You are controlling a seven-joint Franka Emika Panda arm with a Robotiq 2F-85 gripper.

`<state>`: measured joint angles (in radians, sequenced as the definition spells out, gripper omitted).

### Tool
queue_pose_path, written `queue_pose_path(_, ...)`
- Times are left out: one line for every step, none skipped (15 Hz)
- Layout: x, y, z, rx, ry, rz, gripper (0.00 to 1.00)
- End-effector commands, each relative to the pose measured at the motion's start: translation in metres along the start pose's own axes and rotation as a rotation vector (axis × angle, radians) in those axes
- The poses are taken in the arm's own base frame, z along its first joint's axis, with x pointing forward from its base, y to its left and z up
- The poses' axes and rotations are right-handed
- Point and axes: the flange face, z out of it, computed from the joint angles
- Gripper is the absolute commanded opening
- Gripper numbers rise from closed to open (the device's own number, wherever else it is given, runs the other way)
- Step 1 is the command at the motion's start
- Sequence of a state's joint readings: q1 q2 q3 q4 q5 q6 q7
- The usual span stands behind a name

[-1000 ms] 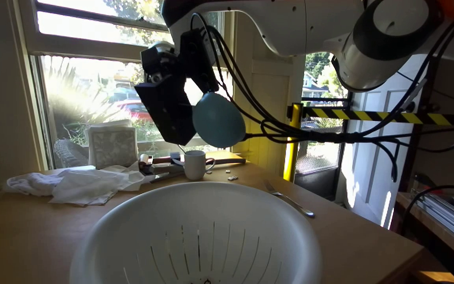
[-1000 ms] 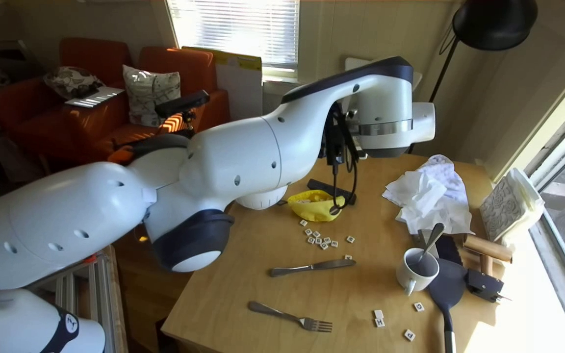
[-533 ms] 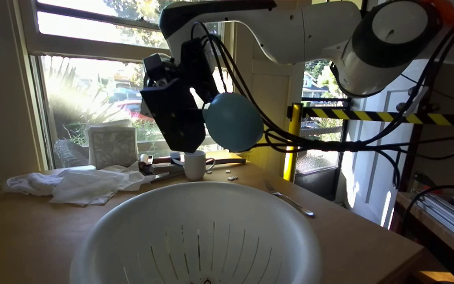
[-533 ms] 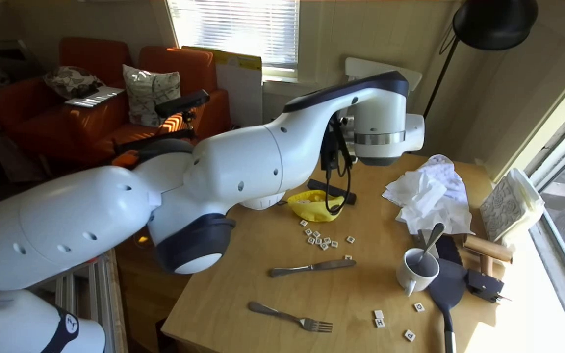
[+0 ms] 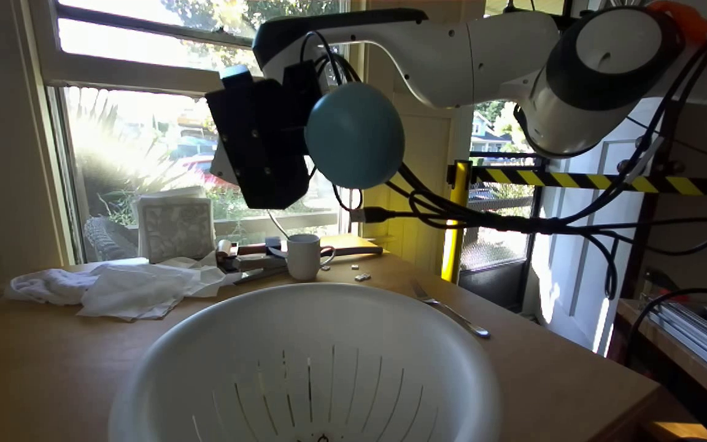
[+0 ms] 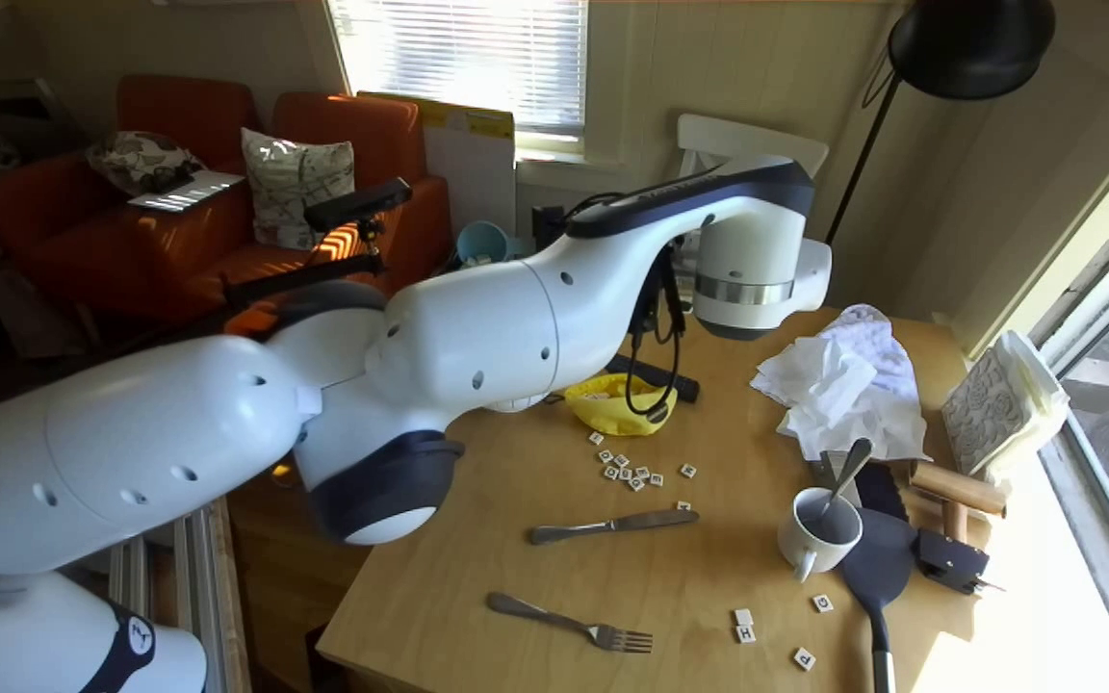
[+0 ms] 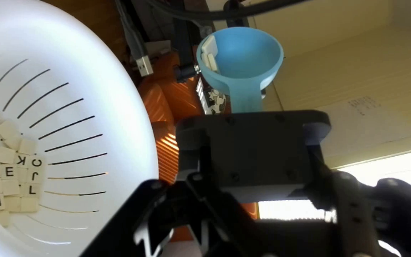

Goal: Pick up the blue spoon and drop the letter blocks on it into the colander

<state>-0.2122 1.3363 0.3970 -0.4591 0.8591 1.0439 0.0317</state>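
Hand (image 7: pixel 252 153) pinches the blue spoon (image 7: pixel 248 60) by its handle, up in the air; a few white blocks (image 7: pixel 209 45) lie against one side of the bowl. Lower, and apart from it, is the colander (image 7: pixel 130 107), with letter blocks (image 7: pixel 9 171) clustered on its floor, T, R, K, E and N among those that read clearly. Pale and wooden, the desk (image 6: pixel 651 577) spreads around. Near one corner lies a fork (image 6: pixel 570 623), and farther in a knife (image 6: pixel 612 525); loose blocks (image 6: pixel 641 473) are scattered between the knife and a yellow pouch (image 6: pixel 603 416). Toward the sunlit edge stands a mug (image 6: pixel 794 535) with a metal handle (image 6: pixel 849 469) leaning out of it, a black spatula (image 6: pixel 877 566) just beside. White paper (image 6: pixel 816 375) lies crumpled with a cloth (image 6: pixel 891 356) near the far corner on that same side. Past the far edge are a white chair (image 6: pixel 752 135) and a black lamp (image 6: pixel 978 48). Orange armchairs (image 6: pixel 179 111), patterned cushions (image 6: pixel 296 178) on them, sit well apart from the desk. In an exterior view a window (image 5: pixel 139 77) shows greenery and strong light outside, and a black-and-yellow barrier (image 5: pixel 568 180) crosses in front of a white door (image 5: pixel 574 276).
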Motion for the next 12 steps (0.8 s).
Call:
queue_pose_path(0.0010,0.0009,-0.0043,0.086,0.008,-0.052,0.35)
queue_pose_path(0.0008,0.0016,-0.0035,0.093,0.001,-0.054,0.35)
queue_pose_path(0.0001,0.0024,-0.0021,0.094,-0.011,-0.056,0.35)
queue_pose_path(0.0008,0.0034,-0.0022,0.051,0.001,-0.030,0.60)
queue_pose_path(0.0013,0.0046,-0.0019,0.056,0.000,-0.033,0.60)
queue_pose_path(0.0015,0.0052,-0.0016,0.058,-0.001,-0.034,0.60)
queue_pose_path(0.0016,0.0052,-0.0016,0.059,-0.001,-0.035,0.60)
queue_pose_path(0.0016,0.0051,-0.0016,0.060,-0.001,-0.035,0.60)
queue_pose_path(0.0016,0.0050,-0.0016,0.060,-0.001,-0.036,0.60)
queue_pose_path(0.0016,0.0050,-0.0016,0.060,-0.001,-0.036,0.60)
queue_pose_path(0.0016,0.0050,-0.0016,0.060,-0.001,-0.036,0.60)
queue_pose_path(0.0016,0.0049,-0.0016,0.061,-0.001,-0.036,0.35)
